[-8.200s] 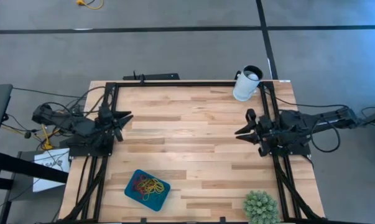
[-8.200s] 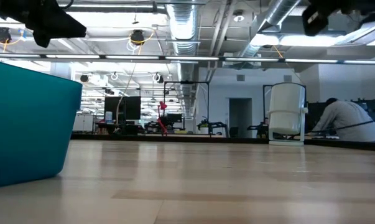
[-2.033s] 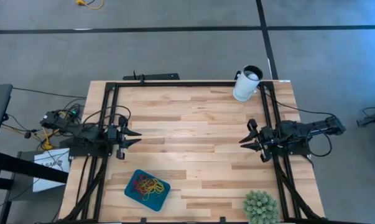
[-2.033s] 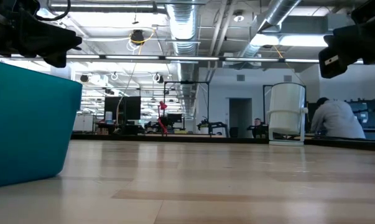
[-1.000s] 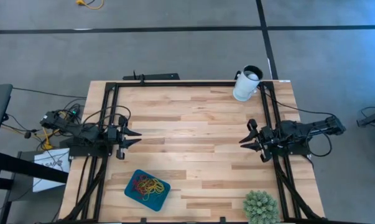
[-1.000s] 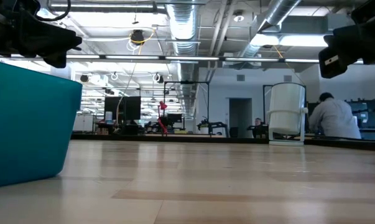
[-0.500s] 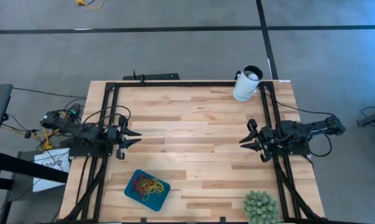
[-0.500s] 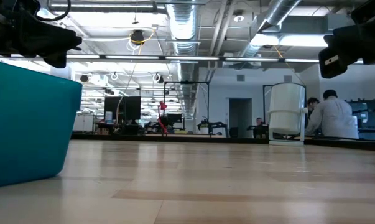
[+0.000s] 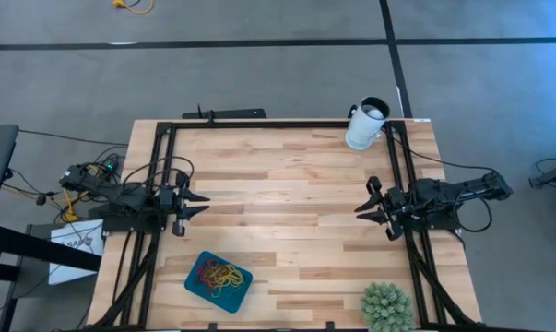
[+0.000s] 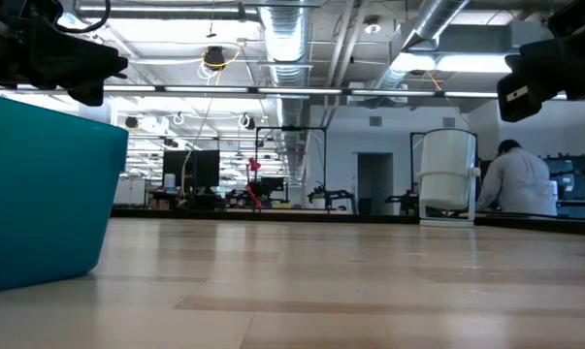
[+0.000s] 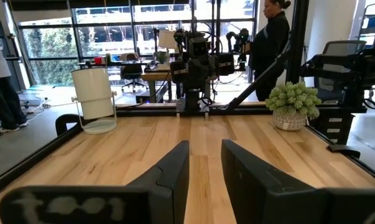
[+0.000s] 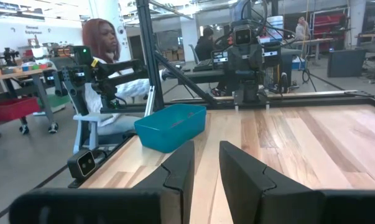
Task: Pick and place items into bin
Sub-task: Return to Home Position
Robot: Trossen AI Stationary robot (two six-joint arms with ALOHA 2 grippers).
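Observation:
The teal-blue bin [image 9: 218,281] stands on the table near its near-left edge, and it also shows in the low view [image 10: 40,194] and the right wrist view [image 12: 171,127]. A heap of red, yellow and green rubber-band loops [image 9: 218,274] lies inside it. I see no loops on the bare wood. My left gripper [image 9: 204,204] hovers open at the table's left side, beyond the bin and pointing toward the centre [image 11: 204,155]. My right gripper [image 9: 360,207] hovers open at the right side, facing it [image 12: 207,155]. Neither is over the bin.
A white cylindrical cup [image 9: 367,124] stands at the far right edge, and a spiky green plant [image 9: 386,307] at the near right corner. Black frame rails [image 9: 259,124] run along the table's far, left and right edges. People stand in the room beyond the table.

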